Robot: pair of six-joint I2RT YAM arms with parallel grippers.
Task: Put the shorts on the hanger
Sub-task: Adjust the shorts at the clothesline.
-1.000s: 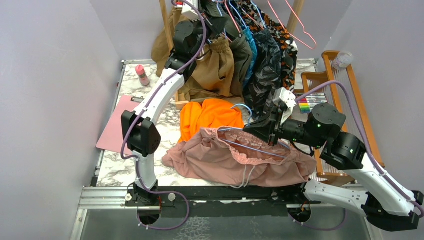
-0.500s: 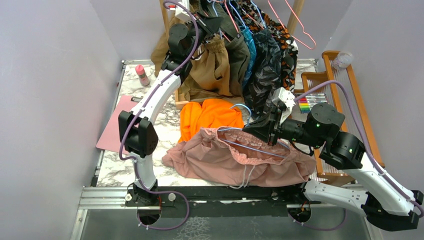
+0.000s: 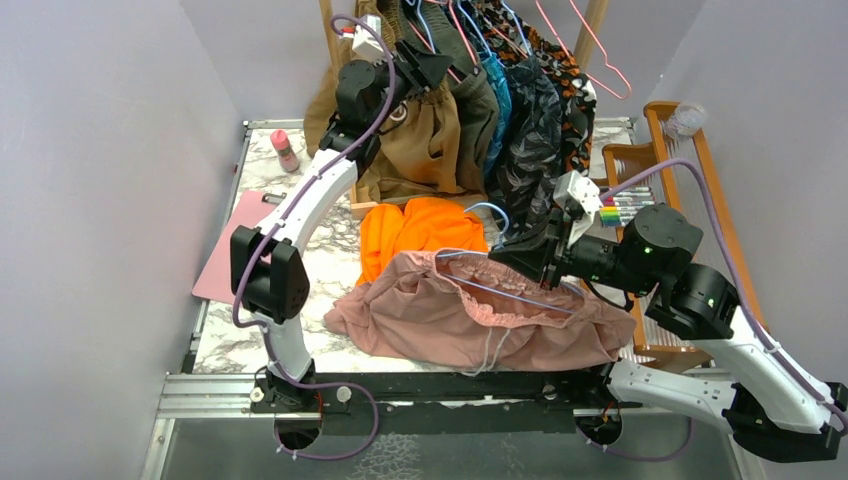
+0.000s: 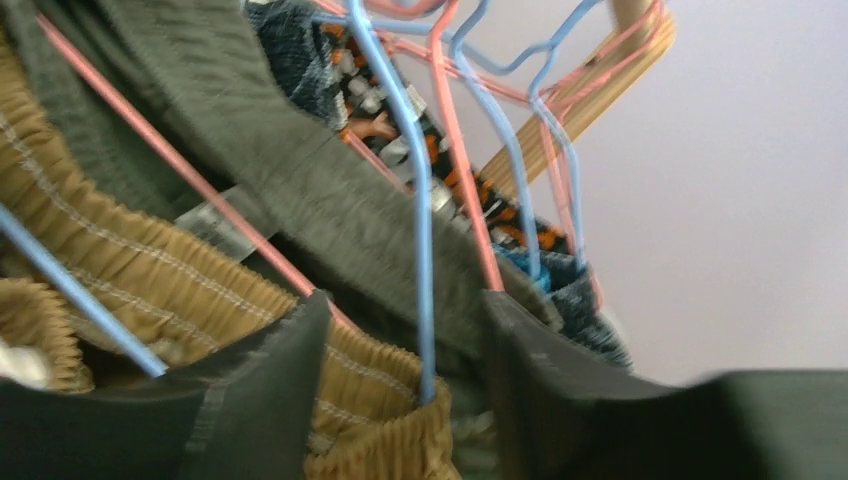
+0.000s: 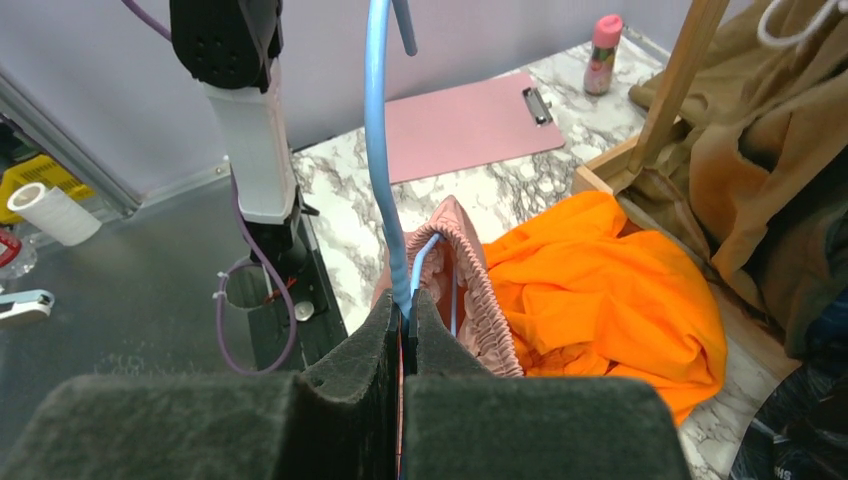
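Observation:
The dusty pink shorts (image 3: 450, 320) hang above the table's near middle, waistband up. The light blue hanger (image 3: 512, 297) runs through the waistband opening, its hook (image 3: 488, 211) rising behind. My right gripper (image 3: 545, 268) is shut on the hanger's neck. In the right wrist view the blue wire (image 5: 380, 150) stands up from the pinched gripper (image 5: 405, 322), with the pink waistband (image 5: 472, 290) just beyond. My left gripper (image 3: 425, 66) is up at the clothes rack, open. In the left wrist view the gripper (image 4: 410, 340) straddles another blue hanger wire (image 4: 425, 250) that carries brown shorts (image 4: 150, 270), without touching it.
Bright orange shorts (image 3: 420, 230) lie just behind the pink ones. Dark clothes (image 3: 525, 120) and pink hangers (image 3: 592, 52) crowd the wooden rack at the back. A pink clipboard (image 3: 228, 255) and pink bottle (image 3: 285, 150) sit left. A wooden frame (image 3: 700, 180) with markers (image 3: 625, 207) stands right.
My left gripper has moved down at the rack and opened, letting go of the brown shorts' hanger. My right gripper has lifted the blue hanger and the pink waistband slightly.

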